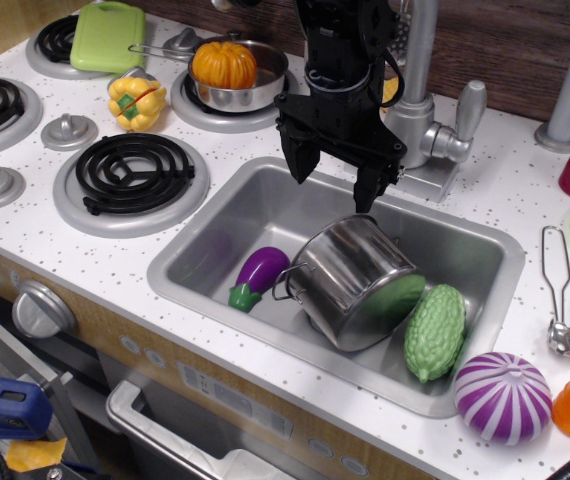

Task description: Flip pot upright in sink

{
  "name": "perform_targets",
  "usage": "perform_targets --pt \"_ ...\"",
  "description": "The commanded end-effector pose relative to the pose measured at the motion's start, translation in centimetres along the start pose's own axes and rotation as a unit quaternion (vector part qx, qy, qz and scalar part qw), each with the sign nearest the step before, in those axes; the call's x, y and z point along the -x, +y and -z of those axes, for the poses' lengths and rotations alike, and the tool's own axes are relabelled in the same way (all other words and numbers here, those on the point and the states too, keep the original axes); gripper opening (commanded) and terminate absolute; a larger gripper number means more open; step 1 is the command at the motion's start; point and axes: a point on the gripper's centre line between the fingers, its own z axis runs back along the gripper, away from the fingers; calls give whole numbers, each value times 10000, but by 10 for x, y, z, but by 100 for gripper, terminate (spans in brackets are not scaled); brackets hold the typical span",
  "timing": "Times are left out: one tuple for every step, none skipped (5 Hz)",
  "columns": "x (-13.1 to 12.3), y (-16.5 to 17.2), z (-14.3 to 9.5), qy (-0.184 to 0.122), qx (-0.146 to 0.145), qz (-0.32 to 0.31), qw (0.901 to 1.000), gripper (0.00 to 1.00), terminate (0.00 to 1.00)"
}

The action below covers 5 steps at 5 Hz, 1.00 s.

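Observation:
The shiny steel pot [355, 280] lies tilted on its side in the middle of the grey sink [233, 215], its mouth towards the back left and its base towards the front right; a small loop handle faces the eggplant. My black gripper [333, 178] hangs open and empty above the sink's back part, just above and behind the pot, not touching it.
A purple eggplant [258, 276] lies left of the pot and a green bumpy gourd [435, 331] right of it, both in the sink. The faucet [435, 125] stands behind. A pan with an orange pumpkin [225, 65] sits on the back burner. A striped purple ball [503, 396] rests on the counter.

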Motion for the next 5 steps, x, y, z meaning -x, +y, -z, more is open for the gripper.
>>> perform_targets --pt "0 0 0 0 0 0 10000 100 0" --pt "-1 3 2 359 827 -482 9948 100 0" --pt "-4 5 5 462 1127 -552 9910 100 0" --pt "-6 7 5 555 1342 -666 9872 100 0" --pt "-5 6 11 652 1727 -885 9788 100 0"
